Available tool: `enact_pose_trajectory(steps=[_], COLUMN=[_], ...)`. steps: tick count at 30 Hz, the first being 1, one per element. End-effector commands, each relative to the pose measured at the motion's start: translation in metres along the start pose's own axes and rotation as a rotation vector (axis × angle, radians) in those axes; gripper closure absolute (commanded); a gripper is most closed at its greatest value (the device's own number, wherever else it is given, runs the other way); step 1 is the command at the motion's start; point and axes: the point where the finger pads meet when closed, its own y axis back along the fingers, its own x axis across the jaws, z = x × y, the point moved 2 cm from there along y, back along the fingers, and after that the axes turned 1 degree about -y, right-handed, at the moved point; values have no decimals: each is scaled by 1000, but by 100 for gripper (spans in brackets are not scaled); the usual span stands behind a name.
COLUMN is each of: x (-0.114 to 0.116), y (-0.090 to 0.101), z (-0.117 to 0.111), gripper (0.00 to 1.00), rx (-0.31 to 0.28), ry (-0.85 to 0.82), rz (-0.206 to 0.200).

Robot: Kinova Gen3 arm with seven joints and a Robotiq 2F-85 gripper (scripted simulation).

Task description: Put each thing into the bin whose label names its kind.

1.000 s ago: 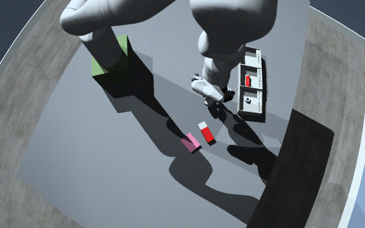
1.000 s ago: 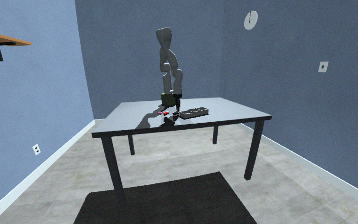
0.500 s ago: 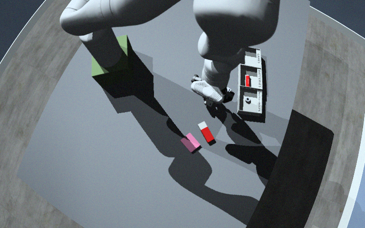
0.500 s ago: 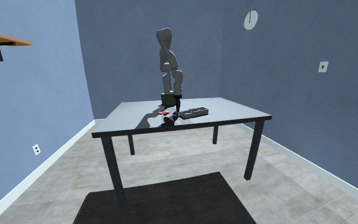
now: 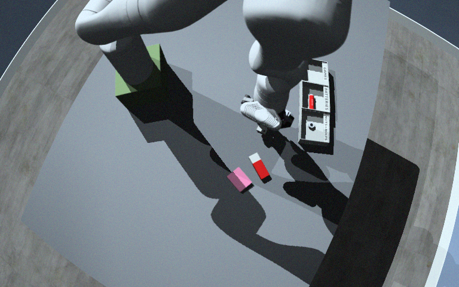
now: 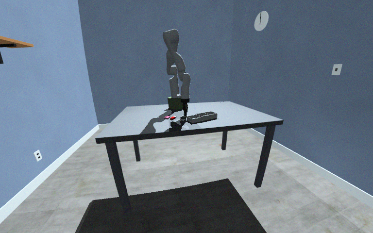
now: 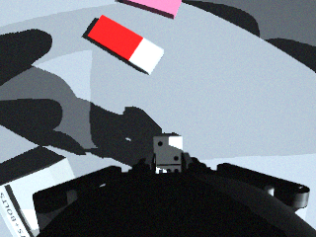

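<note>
Your claw [image 7: 169, 166] is clenching on the domino [image 7: 168, 152], which lies on the counter [image 5: 101, 189] just beside the bins [image 5: 314, 111]. Let the squeeze finish before lifting, then raise it straight and carry it over the GAMES compartment [image 5: 316, 72]

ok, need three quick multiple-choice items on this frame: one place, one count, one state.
1. Where is the red battery?
A) BATTERIES bin
B) GAMES bin
C) on the table

2. How many blocks lie loose on the table?
A) one
B) two
C) four

3. What are the fingers doing?
A) spread wide, holding nothing
B) closed on the battery
C) closed on the domino

Key:
1 A, it lies inside that compartment.
2 B, a pink block and a red-and-white block.
3 C, the wrist view shows the domino between them.
</note>
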Motion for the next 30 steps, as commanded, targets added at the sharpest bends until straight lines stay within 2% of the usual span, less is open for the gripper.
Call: enact_pose_trajectory(steps=[1, 17, 20, 30], x=[-1, -1, -1, -1], y=[0, 0, 4, 37], z=[-1, -1, -1, -2], gripper=[79, 79, 79, 79], rx=[1, 1, -2, 5], ry=[-4, -4, -3, -3], rz=[-1, -1, 1, -1])
